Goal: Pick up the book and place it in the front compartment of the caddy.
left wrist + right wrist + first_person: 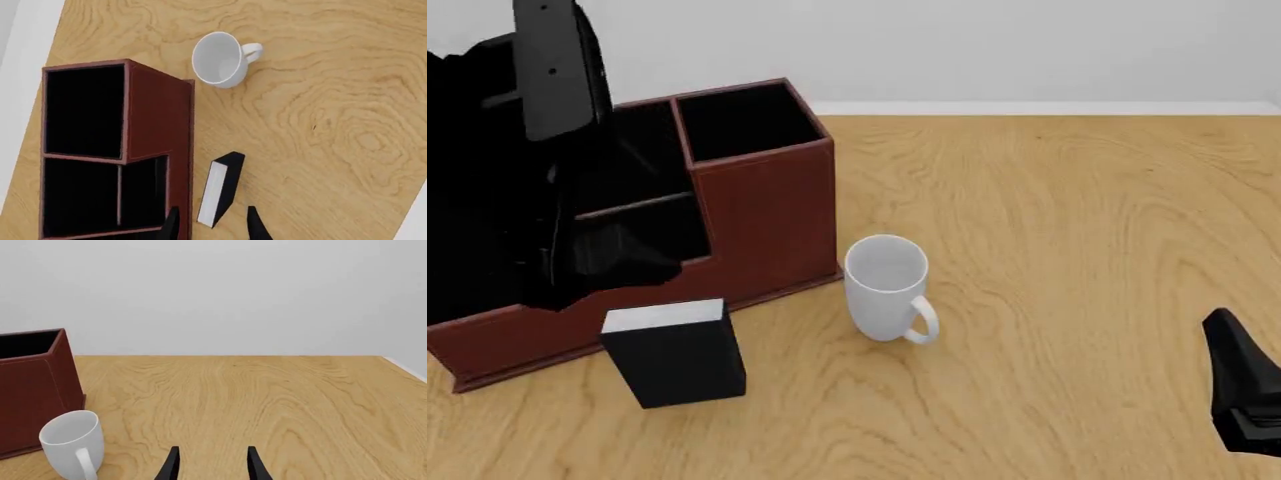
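The book (674, 352) stands upright on the table just in front of the caddy (761, 215), black cover toward the front camera and white page edge on top. In the left wrist view the book (221, 189) shows from above, beside the caddy's wall (160, 115). My left gripper (213, 227) hangs open high above it, fingertips on either side of the book in that view, holding nothing. The left arm (554, 75) hides part of the caddy's left side. My right gripper (213, 466) is open and empty, low at the table's right (1244, 395).
A white mug (888, 290) stands upright to the right of the book, near the caddy's front right corner, handle toward the camera; it also shows as the mug (220, 59) and the mug (72, 442). Bare wooden table (1068, 220) stretches to the right.
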Tool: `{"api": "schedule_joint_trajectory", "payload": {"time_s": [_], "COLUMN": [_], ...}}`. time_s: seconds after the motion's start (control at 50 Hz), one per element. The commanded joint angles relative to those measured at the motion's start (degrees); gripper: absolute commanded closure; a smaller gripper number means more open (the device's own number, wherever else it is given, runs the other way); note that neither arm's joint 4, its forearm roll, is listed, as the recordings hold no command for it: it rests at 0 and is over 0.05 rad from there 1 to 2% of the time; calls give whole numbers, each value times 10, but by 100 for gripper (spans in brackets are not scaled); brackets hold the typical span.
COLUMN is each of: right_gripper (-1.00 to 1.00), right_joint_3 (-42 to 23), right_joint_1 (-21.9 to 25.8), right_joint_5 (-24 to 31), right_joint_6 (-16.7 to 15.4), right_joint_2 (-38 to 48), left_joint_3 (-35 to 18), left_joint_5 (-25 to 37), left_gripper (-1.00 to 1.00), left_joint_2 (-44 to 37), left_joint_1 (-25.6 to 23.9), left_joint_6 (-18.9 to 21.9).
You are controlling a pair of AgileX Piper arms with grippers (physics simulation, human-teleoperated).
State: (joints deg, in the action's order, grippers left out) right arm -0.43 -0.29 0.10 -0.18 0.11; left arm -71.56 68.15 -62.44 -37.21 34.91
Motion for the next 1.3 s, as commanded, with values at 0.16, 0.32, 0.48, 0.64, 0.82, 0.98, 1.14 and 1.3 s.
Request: {"api": "schedule_joint_trajectory", "payload": {"time_s": [0.16,0.32,0.48,0.64,0.82,0.98,1.14,1.3], "right_gripper": [-100,-100,-100,-100,-100,-100,-100,-100], "right_joint_3": [0,0,0,0,0,0,0,0], "right_joint_1": [0,0,0,0,0,0,0,0], "right_joint_5": [0,0,0,0,0,0,0,0], "right_joint_6": [0,0,0,0,0,0,0,0], "right_joint_2": [0,0,0,0,0,0,0,0], "left_joint_3": [41,94,136,189,227,256,274,276], "left_joint_5": [17,-47,-84,-126,-166,-192,-214,-225], "left_gripper": [-100,-100,-100,-100,-100,-100,-100,-100], "left_joint_2": [-4,3,0,2,-6,-13,-20,-30], "left_joint_1": [9,57,70,74,72,71,85,96], "left_joint_6": [76,163,193,200,195,192,204,216]}}
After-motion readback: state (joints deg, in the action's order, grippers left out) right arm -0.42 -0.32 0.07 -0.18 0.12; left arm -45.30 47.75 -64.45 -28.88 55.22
